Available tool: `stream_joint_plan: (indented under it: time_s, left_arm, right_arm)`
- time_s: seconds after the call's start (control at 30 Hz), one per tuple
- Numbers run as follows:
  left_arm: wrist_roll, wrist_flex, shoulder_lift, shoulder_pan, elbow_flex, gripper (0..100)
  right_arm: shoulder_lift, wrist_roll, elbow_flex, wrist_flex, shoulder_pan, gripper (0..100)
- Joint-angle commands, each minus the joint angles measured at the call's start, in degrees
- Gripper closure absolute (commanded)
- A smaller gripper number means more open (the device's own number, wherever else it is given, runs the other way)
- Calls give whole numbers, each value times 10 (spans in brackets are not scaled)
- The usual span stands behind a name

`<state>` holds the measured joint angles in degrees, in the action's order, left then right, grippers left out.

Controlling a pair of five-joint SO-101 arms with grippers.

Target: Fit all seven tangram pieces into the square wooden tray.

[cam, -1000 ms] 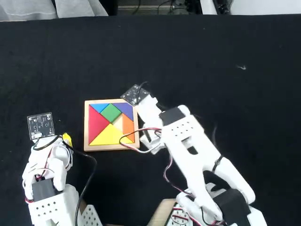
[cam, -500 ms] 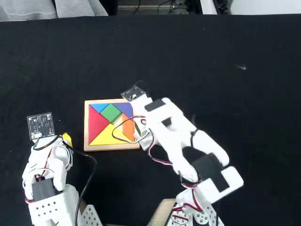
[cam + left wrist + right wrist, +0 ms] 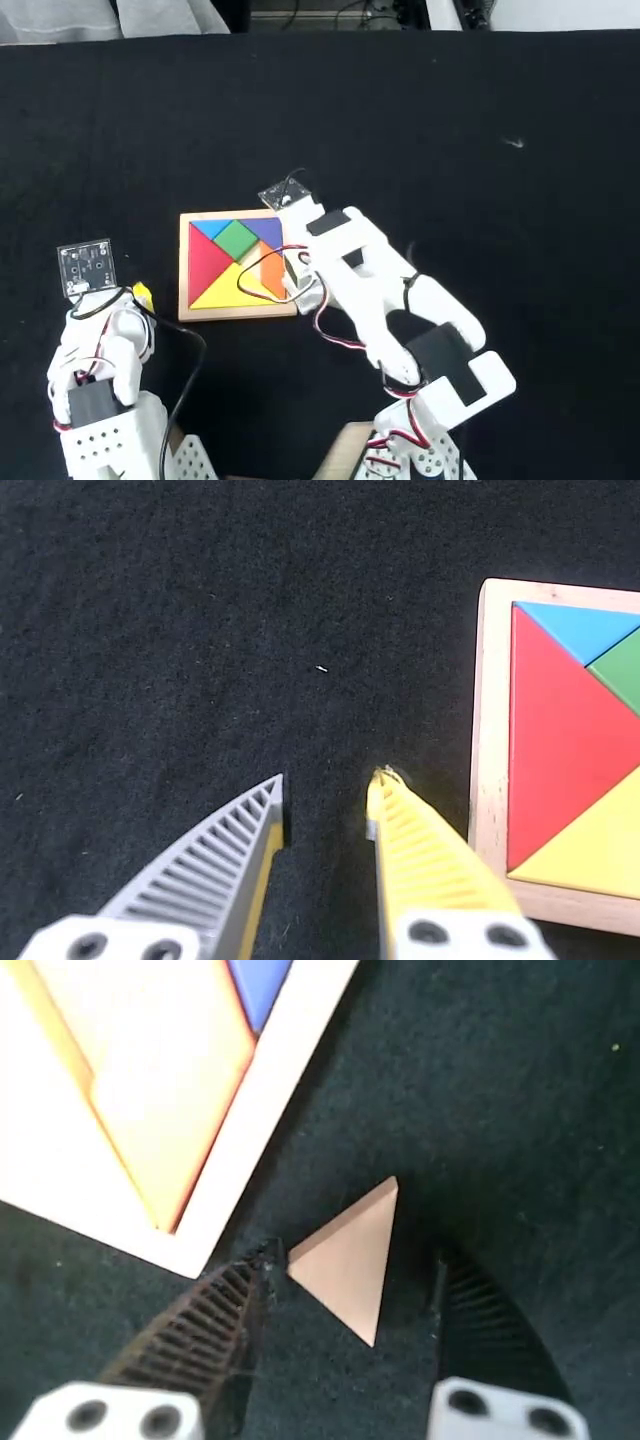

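Observation:
The square wooden tray (image 3: 185, 265) lies left of centre and holds blue, green, purple, red, yellow and orange pieces. My right arm (image 3: 350, 262) hangs over the tray's right edge, covering part of it. A pale pink triangle (image 3: 350, 1260) lies flat on the black cloth just outside the tray's rim (image 3: 270, 1130); my right gripper (image 3: 350, 1258) stands open with one finger on each side of it, not touching. My left gripper (image 3: 330, 780) is open and holds nothing, low over the cloth just left of the tray (image 3: 490, 730); its yellow finger (image 3: 142, 295) is visible from above.
Black cloth covers the whole table, with wide free room to the far side and to the right. Red and white cables (image 3: 270, 275) from the right arm loop over the tray's right part. Both arm bases stand at the near edge.
The right arm has folded forward and dropped lower at the tray's right edge over the first half second, then kept nearly still. The left arm has not moved.

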<state>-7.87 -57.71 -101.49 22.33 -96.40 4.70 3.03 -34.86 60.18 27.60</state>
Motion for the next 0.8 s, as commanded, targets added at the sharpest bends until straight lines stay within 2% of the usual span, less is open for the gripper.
stream_joint_plan:
  time_s: [0.0, 0.1, 0.27, 0.43, 0.77]
  left_arm:
    - [3, -3, -4, 3, -11, 853]
    - [3, -3, -4, 3, -11, 853]
    - [3, -3, -4, 3, -11, 854]
    - [3, -3, -4, 3, -11, 855]
    - [3, -3, -4, 2, -11, 855]
  right_arm:
    - [2, 0, 29, -18, 8, 762]
    - [2, 1, 21, -32, 7, 777]
    - [2, 1, 9, -46, 7, 862]
    - [0, 1, 9, -42, 7, 874]
    - [-86, 25, 107, 76, 9, 874]
